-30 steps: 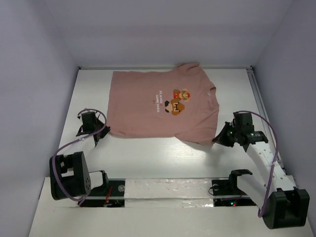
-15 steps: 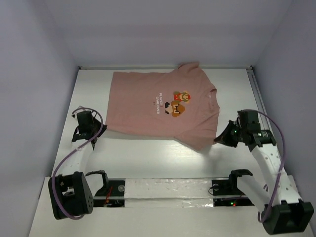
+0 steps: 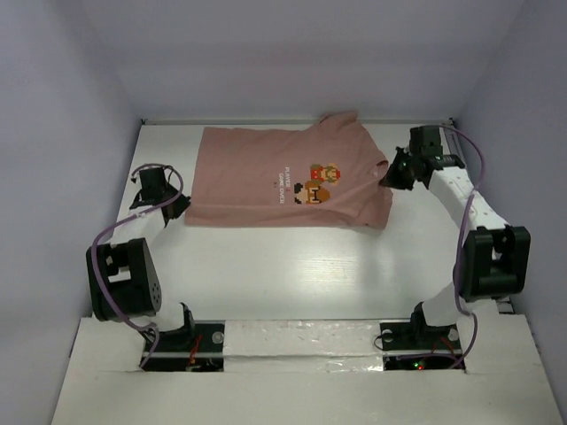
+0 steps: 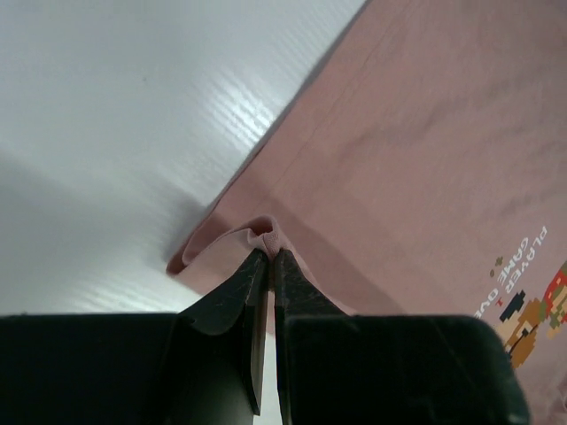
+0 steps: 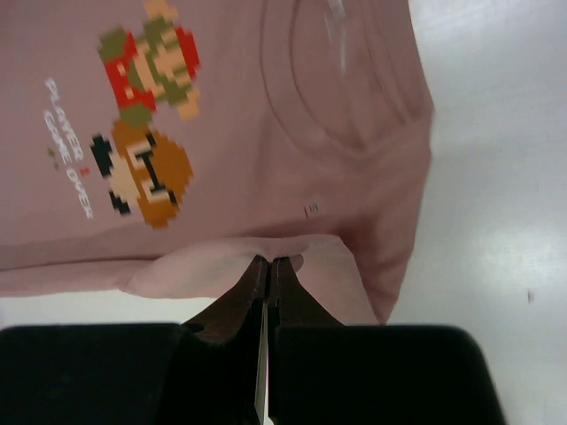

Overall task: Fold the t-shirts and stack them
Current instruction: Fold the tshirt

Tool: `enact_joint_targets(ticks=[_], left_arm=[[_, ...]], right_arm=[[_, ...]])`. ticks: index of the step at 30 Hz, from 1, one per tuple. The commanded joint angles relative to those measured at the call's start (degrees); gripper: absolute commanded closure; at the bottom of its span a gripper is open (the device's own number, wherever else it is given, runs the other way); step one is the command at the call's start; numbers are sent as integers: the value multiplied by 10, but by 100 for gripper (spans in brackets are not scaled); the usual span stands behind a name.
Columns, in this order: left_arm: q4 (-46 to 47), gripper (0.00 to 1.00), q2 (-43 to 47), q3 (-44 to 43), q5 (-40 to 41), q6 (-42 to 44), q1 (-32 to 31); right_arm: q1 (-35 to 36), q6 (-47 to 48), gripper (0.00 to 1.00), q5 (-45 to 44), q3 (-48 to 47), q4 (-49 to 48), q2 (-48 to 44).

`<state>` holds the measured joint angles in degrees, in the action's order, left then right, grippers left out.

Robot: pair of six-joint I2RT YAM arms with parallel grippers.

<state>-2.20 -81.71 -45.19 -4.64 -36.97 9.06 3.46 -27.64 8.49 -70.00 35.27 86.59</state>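
The dusty-pink t-shirt (image 3: 257, 177) lies spread at the back of the white table (image 3: 283, 266), print (image 3: 317, 184) facing up and collar to the right. My left gripper (image 3: 182, 206) is shut on the shirt's near-left hem corner; in the left wrist view the gripper (image 4: 268, 257) pinches a fold of pink cloth (image 4: 425, 133). My right gripper (image 3: 388, 176) is shut on the shirt's near-right part by the collar. In the right wrist view the gripper (image 5: 268, 263) holds a flap of cloth over the shirt (image 5: 257, 88), just below the print (image 5: 146, 115).
Pale walls close the table in on the left, back and right. A metal rail (image 3: 462, 168) runs along the right edge. The arm bases and a taped strip (image 3: 292, 341) sit at the near edge.
Both grippers have moved away from the bases with the shirt's near edge. The right one travelled far, up beside the collar. The near sleeve and side are now being folded in.
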Motion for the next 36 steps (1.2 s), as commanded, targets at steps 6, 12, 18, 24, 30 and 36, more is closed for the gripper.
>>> enact_joint_targets(ticks=[6,12,18,24,30,36], left_arm=[[32,100,-102,-100,-2,-8,-2],[37,100,-193,-161,12,-4,-7],[23,92,-263,-223,15,4,-13],[30,89,-225,-239,41,-1,-13],[-20,61,-228,-257,58,-7,-13],[-8,58,-120,-120,27,11,-13]], right_arm=[[3,62,100,-37,-242,-25,175],[3,69,100,-36,-342,-21,297],[3,64,70,-35,-441,5,382],[3,54,46,-33,-330,-38,281],[3,-4,70,-32,-61,-143,71],[3,-29,100,-44,95,-129,-26]])
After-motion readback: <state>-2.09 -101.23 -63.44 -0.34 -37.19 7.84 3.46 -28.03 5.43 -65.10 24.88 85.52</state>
